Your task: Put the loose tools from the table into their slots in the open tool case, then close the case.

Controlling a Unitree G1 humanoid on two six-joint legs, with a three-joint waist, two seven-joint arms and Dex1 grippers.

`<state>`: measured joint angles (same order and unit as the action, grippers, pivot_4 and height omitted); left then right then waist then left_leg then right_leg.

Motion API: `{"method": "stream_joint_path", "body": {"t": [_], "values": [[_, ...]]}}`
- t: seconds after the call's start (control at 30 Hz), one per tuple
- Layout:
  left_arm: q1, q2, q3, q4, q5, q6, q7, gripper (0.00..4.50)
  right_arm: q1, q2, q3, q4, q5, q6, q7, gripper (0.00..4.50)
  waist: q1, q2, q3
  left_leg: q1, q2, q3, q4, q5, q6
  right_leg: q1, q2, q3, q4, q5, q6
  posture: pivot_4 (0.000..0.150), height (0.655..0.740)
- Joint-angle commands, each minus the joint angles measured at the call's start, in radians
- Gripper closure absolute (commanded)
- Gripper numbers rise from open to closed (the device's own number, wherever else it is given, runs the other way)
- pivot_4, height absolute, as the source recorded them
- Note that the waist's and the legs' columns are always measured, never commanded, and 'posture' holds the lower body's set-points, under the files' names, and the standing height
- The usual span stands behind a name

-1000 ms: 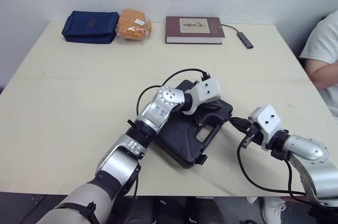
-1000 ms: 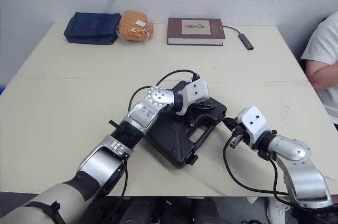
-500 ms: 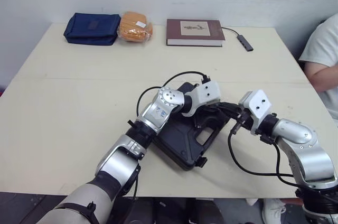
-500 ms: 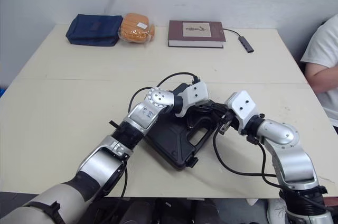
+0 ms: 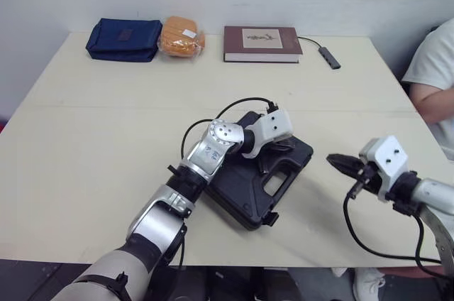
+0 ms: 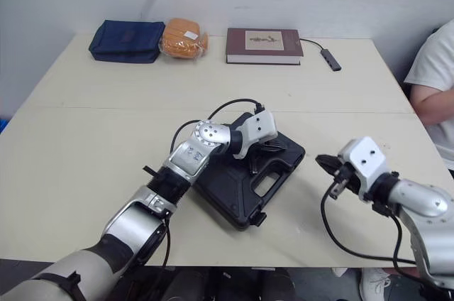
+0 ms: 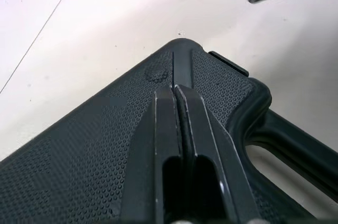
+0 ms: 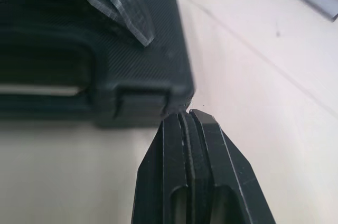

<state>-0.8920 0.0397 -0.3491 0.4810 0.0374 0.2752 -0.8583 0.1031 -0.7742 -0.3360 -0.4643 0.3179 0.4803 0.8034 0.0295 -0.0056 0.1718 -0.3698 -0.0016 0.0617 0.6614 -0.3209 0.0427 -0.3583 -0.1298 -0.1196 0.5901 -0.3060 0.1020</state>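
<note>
The black tool case (image 5: 248,187) lies in the middle of the table with its lid down, handle cut-out toward the right. My left gripper (image 5: 286,147) rests on the lid near the case's far right corner, and in the left wrist view its fingers (image 7: 177,91) are shut, tips on the dimpled lid (image 7: 79,155). My right gripper (image 5: 338,162) hovers over bare table to the right of the case, apart from it. It is shut with nothing in it, its tip (image 8: 185,115) pointing at the case's corner (image 8: 132,76). No loose tools lie on the table.
Along the table's far edge sit a blue pouch (image 5: 124,38), an orange bundle (image 5: 181,34), a dark red book (image 5: 261,43) and a small grey adapter on a cable (image 5: 329,55). A person in a white shirt (image 5: 434,70) sits at the right edge.
My right gripper has drawn back to the right, away from the case's right edge where it was half a second ago. The left gripper stays on the lid.
</note>
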Motion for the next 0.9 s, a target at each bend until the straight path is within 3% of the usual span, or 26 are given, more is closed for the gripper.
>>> {"method": "stream_joint_path", "body": {"t": [0.03,0.3,0.43,0.63,0.8,0.9], "values": [[0.052,-0.005,-0.006,0.034,-0.03,0.025,-0.047,4.48,0.038,0.011,-0.048,-0.045,0.023,-0.029,-0.004,4.5,0.0,0.0,0.0,0.0,0.0,0.0,0.0,0.0,0.0,0.0,0.0,0.0,0.0,0.0,0.0,0.15,0.74],[0.058,0.013,-0.006,-0.011,-0.044,-0.018,-0.076,4.48,0.083,0.058,-0.031,-0.023,0.012,-0.09,-0.031,4.5,0.0,0.003,0.002,-0.001,0.0,0.0,0.0,0.0,0.0,-0.001,0.0,0.0,0.0,0.0,0.0,0.15,0.74],[0.085,0.045,0.1,-0.138,-0.182,-0.124,-0.162,4.48,0.117,0.067,-0.024,-0.02,-0.002,-0.151,-0.025,4.5,-0.002,0.006,0.005,-0.002,0.0,0.001,0.0,0.001,0.0,-0.003,0.0,0.0,0.0,0.0,0.0,0.15,0.74],[0.152,0.239,0.246,-0.323,-0.344,-0.215,-0.322,4.48,0.228,0.084,-0.104,-0.066,0.06,-0.336,0.081,4.5,-0.003,0.01,0.016,-0.01,-0.001,0.002,0.0,0.007,-0.004,-0.012,0.002,0.0,0.004,0.0,0.0,0.15,0.74],[0.238,0.384,0.266,-0.424,-0.367,-0.215,-0.391,4.48,0.292,0.1,-0.133,-0.086,0.099,-0.381,0.099,4.5,-0.001,0.01,0.016,-0.009,-0.003,0.003,0.0,0.008,-0.001,-0.01,0.001,0.001,0.004,0.001,0.002,0.15,0.74],[0.283,0.417,0.257,-0.505,-0.392,-0.156,-0.383,4.48,0.336,0.107,-0.114,-0.114,0.108,-0.381,0.111,4.5,0.002,0.01,0.016,-0.009,-0.003,0.002,0.0,0.007,0.0,-0.009,-0.001,0.002,0.004,0.002,0.004,0.15,0.74]]}}
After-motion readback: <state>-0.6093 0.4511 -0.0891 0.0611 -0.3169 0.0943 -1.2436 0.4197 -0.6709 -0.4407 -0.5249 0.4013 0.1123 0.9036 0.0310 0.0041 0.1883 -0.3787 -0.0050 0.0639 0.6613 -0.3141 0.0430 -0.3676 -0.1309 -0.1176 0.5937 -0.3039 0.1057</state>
